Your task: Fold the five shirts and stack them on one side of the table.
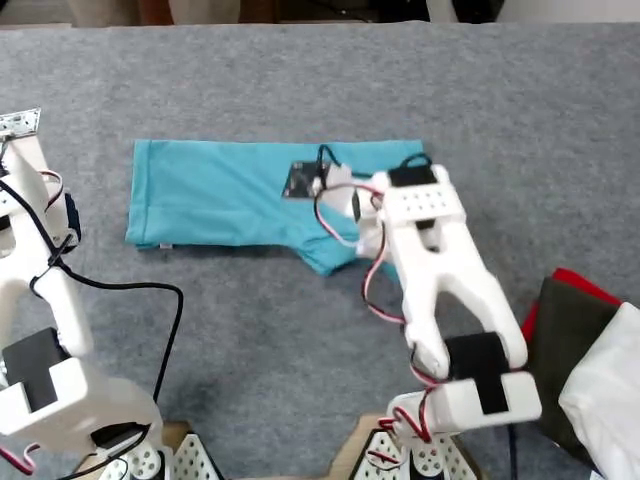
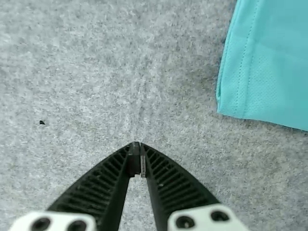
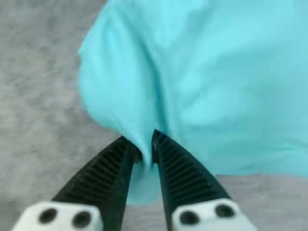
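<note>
A turquoise shirt (image 1: 230,190) lies partly folded across the middle of the grey table. My right gripper (image 3: 143,147) is shut on a fold of the turquoise shirt (image 3: 211,72), pinching the cloth between its black fingers (image 3: 113,168). In the high view the right arm (image 1: 425,230) reaches over the shirt's right end. My left gripper (image 2: 136,156) is shut with nothing in it, hovering over bare carpet beside the hem of the turquoise shirt (image 2: 264,62). The left arm (image 1: 40,260) stands at the table's left edge.
At the right front edge lie a dark shirt (image 1: 570,330) over a red one (image 1: 585,285), and a white shirt (image 1: 610,385) beside them. Cables (image 1: 150,300) trail from the left arm over the grey table (image 1: 300,80).
</note>
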